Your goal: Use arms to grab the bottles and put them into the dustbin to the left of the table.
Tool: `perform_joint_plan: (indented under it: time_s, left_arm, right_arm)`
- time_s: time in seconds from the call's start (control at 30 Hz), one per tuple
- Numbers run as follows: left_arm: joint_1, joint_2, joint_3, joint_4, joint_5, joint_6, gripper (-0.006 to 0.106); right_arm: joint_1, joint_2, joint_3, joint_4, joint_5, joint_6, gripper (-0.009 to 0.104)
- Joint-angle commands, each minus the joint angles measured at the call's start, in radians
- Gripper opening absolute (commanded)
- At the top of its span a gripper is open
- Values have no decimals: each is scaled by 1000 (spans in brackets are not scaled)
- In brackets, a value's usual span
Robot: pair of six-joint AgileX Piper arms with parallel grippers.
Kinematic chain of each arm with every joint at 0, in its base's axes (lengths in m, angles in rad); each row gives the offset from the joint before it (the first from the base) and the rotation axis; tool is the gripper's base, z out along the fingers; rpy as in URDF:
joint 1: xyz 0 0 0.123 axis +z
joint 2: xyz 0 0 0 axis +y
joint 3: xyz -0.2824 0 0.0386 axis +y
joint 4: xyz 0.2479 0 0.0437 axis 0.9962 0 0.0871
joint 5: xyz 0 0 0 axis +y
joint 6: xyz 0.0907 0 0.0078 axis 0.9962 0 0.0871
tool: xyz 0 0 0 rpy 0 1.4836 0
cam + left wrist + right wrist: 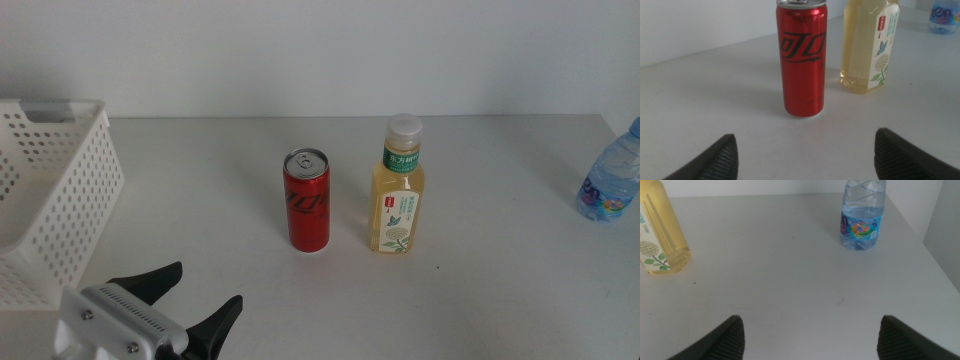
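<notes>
Upright stand slim red soda can (308,202), yellow tea bottle (397,190) just beside, clear water bottle (610,178) apart; white perforated dustbin (60,190) interior is hidden; left gripper (195,298) and right gripper (810,335) jaws are spread

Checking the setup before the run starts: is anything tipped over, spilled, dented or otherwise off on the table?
Nothing stands out. The red can, the yellow tea bottle and the water bottle all stand upright and apart on a dry table. The white dustbin sits at the table's left. The left pincer moves, open, before the can.
</notes>
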Motion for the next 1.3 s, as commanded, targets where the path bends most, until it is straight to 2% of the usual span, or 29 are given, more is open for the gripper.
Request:
perform_joint_plan:
  time_s: [0.0, 0.23, 0.33, 0.43, 0.67, 0.77, 1.0, 1.27]
  left_arm:
    - [-5, -11, -37, -4, -169, -37, 93]
    - [-3, -11, -185, -4, 27, -9, 93]
    - [31, -11, -246, 46, 97, -5, 93]
    - [100, -11, -303, 173, 173, -61, 93]
    - [265, 79, -443, 555, 201, -290, 93]
    - [294, 165, -498, 638, 167, -327, 93]
    - [292, 326, -591, 649, 69, -338, 93]
    - [292, 452, -699, 711, 56, -382, 93]
  right_arm:
    - [-5, -22, -6, -13, -61, -9, 68]
    - [-5, -22, -6, -13, -61, -9, 68]
    - [-5, -22, -6, -13, -61, -9, 68]
    - [-5, -22, -6, -13, -61, -9, 68]
    - [-5, -22, -6, -13, -61, -9, 68]
    - [-5, -22, -6, -13, -61, -9, 68]
    - [-5, -22, -6, -13, -61, -9, 68]
    - [-5, -22, -6, -13, -61, -9, 68]
